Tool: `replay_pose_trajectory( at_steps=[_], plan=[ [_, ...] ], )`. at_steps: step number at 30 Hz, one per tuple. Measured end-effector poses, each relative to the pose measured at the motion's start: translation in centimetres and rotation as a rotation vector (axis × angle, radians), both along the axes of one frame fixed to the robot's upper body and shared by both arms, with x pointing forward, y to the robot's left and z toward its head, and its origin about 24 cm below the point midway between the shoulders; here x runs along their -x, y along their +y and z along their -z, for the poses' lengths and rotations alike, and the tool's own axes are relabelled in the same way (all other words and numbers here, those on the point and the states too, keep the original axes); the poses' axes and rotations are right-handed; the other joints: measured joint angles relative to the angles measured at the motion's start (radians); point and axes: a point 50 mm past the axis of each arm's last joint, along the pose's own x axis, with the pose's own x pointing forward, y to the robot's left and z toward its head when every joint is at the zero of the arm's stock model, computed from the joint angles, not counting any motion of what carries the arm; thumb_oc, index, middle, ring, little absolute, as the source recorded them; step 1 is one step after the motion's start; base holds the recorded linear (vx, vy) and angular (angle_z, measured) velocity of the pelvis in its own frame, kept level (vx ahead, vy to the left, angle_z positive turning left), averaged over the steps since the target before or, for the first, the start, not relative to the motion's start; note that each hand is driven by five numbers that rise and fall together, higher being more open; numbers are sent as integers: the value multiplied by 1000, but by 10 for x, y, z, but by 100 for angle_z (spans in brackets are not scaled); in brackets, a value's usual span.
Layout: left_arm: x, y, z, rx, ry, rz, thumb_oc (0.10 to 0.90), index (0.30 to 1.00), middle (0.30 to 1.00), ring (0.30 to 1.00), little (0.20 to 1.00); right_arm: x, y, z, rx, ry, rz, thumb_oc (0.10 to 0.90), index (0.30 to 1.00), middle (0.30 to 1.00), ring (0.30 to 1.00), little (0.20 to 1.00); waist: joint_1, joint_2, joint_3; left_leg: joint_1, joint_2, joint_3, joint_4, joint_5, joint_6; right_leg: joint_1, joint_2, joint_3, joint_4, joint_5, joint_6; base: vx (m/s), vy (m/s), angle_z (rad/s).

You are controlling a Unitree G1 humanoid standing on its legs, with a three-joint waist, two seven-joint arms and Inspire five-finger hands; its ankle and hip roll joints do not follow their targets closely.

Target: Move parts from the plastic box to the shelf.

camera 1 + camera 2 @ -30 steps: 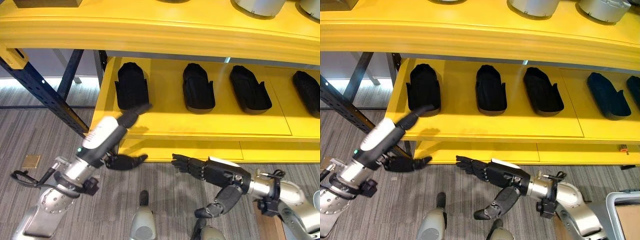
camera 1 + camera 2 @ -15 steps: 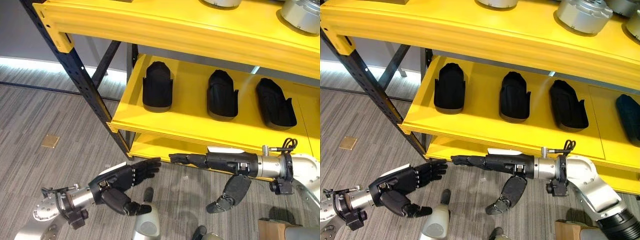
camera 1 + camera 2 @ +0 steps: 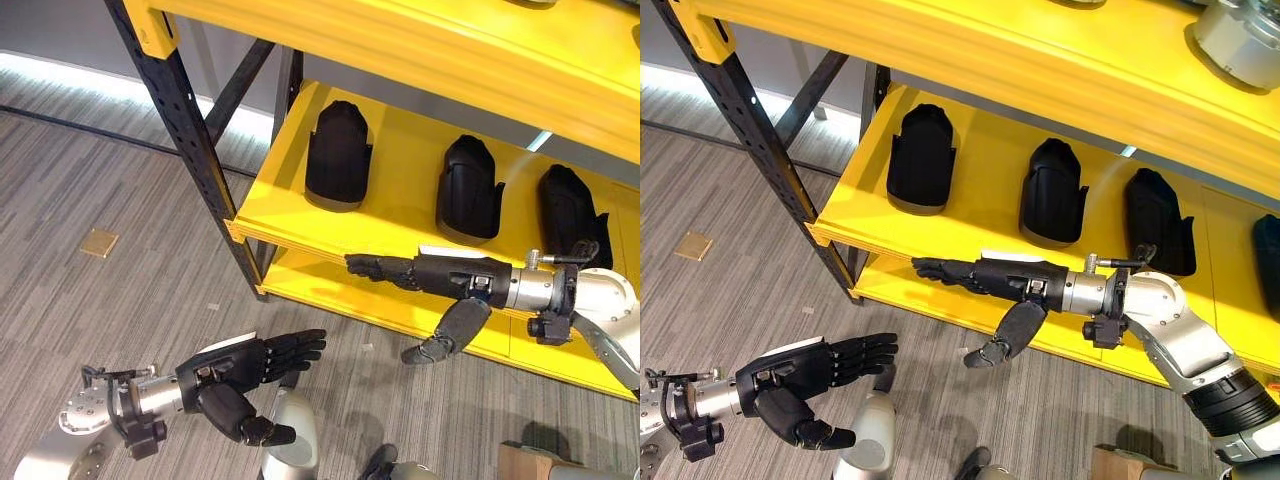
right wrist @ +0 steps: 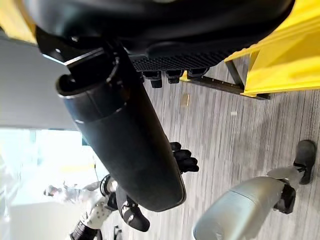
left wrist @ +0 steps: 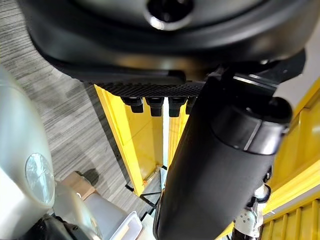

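Black moulded parts lie in a row on the yellow shelf (image 3: 300,215): one part (image 3: 338,157) at the left, a second (image 3: 470,191) in the middle, a third (image 3: 566,213) at the right. My left hand (image 3: 243,365) hangs low over the grey floor, in front of the shelf, fingers straight, thumb down, holding nothing. My right hand (image 3: 430,276) reaches leftward along the shelf's front edge, fingers straight, thumb hanging, also holding nothing. The left hand (image 4: 182,161) also appears in the right wrist view.
A dark blue perforated upright (image 3: 185,130) with a diagonal brace stands at the shelf's left end. An upper yellow shelf (image 3: 1060,60) carries a round metal part (image 3: 1232,38). A small brass plate (image 3: 99,243) lies in the floor at the left. A brown box corner (image 3: 525,463) shows low at the right.
The camera has shifted, so the shelf sits further right and lower. My right hand has moved to the shelf's front edge. My left hand has come down and away from the shelf, still open.
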Motion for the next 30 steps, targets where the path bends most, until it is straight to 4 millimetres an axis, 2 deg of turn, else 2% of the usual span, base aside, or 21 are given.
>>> replay_pose_trajectory(
  at_steps=[1, 6, 11, 18, 23, 27, 30],
  plan=[
    [-1, -1, -2, -4, -21, 5, 900, 1000, 1000, 1000, 1000, -4, -2, -3, -16, -7, 20, 900, 1000, 1000, 1000, 1000, 0, 8, 20, -8, 0, 0, 10, -5, 0, -5, 0, -1, 3, 0, 0, 0, 0, 0],
    [-3, 3, -2, -37, -47, -2, 900, 1000, 1000, 1000, 1000, -11, -4, -6, -45, -20, 49, 900, 1000, 1000, 1000, 1000, 1, 27, 50, -19, -1, 1, 15, -6, 0, -18, -3, -3, 14, 2, 3, -18, 26, 0],
    [-1, 7, 2, -88, -64, -9, 900, 1000, 1000, 1000, 1000, -20, -8, -13, -61, -40, 89, 900, 1000, 1000, 1000, 1000, 4, 63, 74, -23, -8, 2, 12, -6, 0, -27, -13, -2, 26, -5, 5, -32, 51, 0],
    [-2, 15, 6, -126, -78, -36, 900, 1000, 1000, 1000, 1000, -21, -5, -12, -41, -53, 83, 900, 1000, 1000, 1000, 1000, 4, 69, 77, -22, -24, 6, 17, -17, 4, -29, -32, 0, 39, -17, 12, 27, 16, 1],
    [-6, 12, 3, -125, -94, -26, 900, 1000, 1000, 1000, 1000, -30, -1, -16, -56, -84, 109, 900, 1000, 1000, 1000, 1000, 6, 71, 78, -21, -27, 4, 17, -17, 4, -29, -35, -3, 47, -23, 12, 0, 0, 0],
    [-6, 9, 11, -121, -59, -14, 900, 1000, 1000, 1000, 1000, -41, 1, -24, -77, -95, 148, 900, 1000, 1000, 1000, 1000, 15, 76, 80, -18, -30, 4, 18, -17, 4, -29, -40, -3, 53, -26, 14, 0, 0, 0],
    [-5, 9, 14, -121, -38, -15, 900, 1000, 1000, 1000, 1000, -47, -4, -25, -79, -87, 196, 900, 1000, 1000, 1000, 1000, 23, 82, 83, -18, -31, 5, 19, -17, 4, -31, -42, -2, 56, -26, 14, 5, 11, 0]
  ],
)
